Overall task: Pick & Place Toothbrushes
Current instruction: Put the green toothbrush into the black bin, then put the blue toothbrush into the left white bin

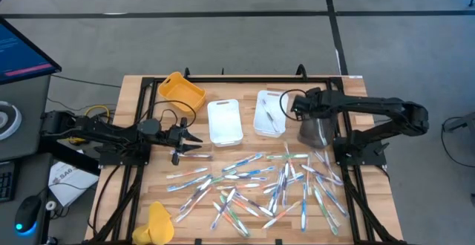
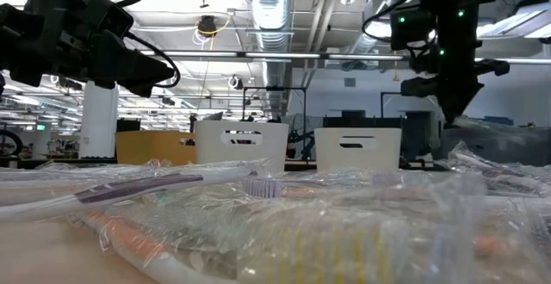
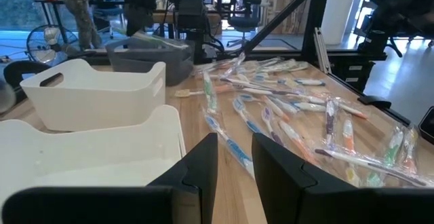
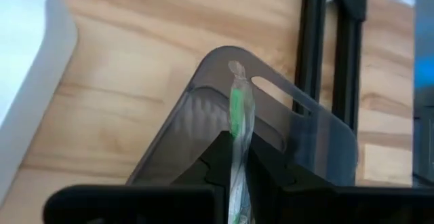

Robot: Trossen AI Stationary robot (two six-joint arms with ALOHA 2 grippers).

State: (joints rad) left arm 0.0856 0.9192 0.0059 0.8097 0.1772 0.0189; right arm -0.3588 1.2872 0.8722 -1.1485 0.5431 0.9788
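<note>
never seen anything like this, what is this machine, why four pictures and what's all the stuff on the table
It is a robot with two dark jointed arms working at a wooden table. One picture looks straight down, one looks level across the tabletop, and two come from cameras on the arms' wrists.

Dozens of thin wrapped plastic toothbrushes lie scattered on the wood. Behind them stand a yellow plastic tray, two white rectangular trays and a grey tray.

The right claw is shut on a green-accented wrapped toothbrush above the grey tray. The left claw hangs beside the white trays, fingers slightly apart, holding nothing.
</note>
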